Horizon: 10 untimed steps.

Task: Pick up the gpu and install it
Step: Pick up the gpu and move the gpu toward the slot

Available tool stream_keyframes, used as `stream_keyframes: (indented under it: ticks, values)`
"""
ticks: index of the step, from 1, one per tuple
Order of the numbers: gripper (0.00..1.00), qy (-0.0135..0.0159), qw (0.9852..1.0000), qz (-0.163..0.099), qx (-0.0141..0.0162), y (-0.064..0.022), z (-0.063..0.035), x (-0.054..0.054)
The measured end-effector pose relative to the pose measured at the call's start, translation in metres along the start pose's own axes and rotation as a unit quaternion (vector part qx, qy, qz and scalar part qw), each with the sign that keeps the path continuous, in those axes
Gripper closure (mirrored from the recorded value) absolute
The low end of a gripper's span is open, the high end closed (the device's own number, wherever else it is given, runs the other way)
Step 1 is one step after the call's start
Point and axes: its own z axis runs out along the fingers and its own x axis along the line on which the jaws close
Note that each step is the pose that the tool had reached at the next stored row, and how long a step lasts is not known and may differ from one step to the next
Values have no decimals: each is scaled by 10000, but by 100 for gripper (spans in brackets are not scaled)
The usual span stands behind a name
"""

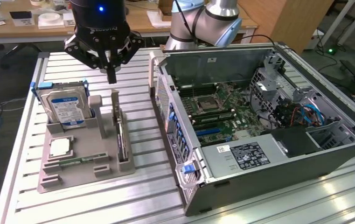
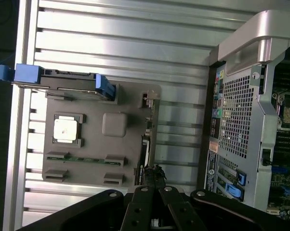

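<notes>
I'm at the reach: pincer (image 1: 110,77) pressed together, empty, above the slotted gpu (image 1: 122,140); gripping needs it spread.

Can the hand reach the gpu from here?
Probably yes: the hand hangs above the gpu, which stands on edge in the tray, with nothing between them. It is shut, though.

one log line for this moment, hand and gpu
hand: shut, empty, above grey plastic holder tray | thin flat gpu card: on edge in tray slot, untouched | install: not done
</notes>
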Motion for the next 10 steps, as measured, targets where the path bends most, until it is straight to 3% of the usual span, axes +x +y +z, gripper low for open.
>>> stream_keyframes:
  ticks: [2,5,8,10]
  values:
    - [89,0,10000,0,0,0,0,0]
    - [71,0,10000,0,0,0,0,0]
    - [65,0,10000,0,0,0,0,0]
    - [53,0,10000,0,1,1,1,3]
